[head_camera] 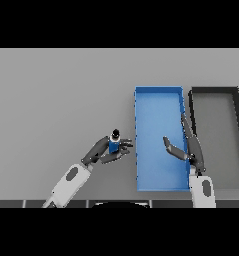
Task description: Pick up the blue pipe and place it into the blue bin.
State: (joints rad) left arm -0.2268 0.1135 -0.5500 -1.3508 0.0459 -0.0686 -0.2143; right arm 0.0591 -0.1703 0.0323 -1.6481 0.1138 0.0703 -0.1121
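A: Head view, we go big to small. Grey bench (56,100) first, then the blue bin (158,107) right of centre, empty as far as we see, with a dark bin (237,130) just beside it on its right.

B: Arms next. We see the left hand (105,151) curled round the blue pipe (114,144), left of the blue bin, near its wall. The right hand (188,147) sits over the blue bin's right side, fingers straight, holding nothing.

A: Why held there? We judge the pipe is gripped for carrying across to the bin; the right hand looks idle.

B: Pipe axis: it seems to run up the view, dark end pointing away from the robot. Whether it's lifted off the bench, we can't tell.
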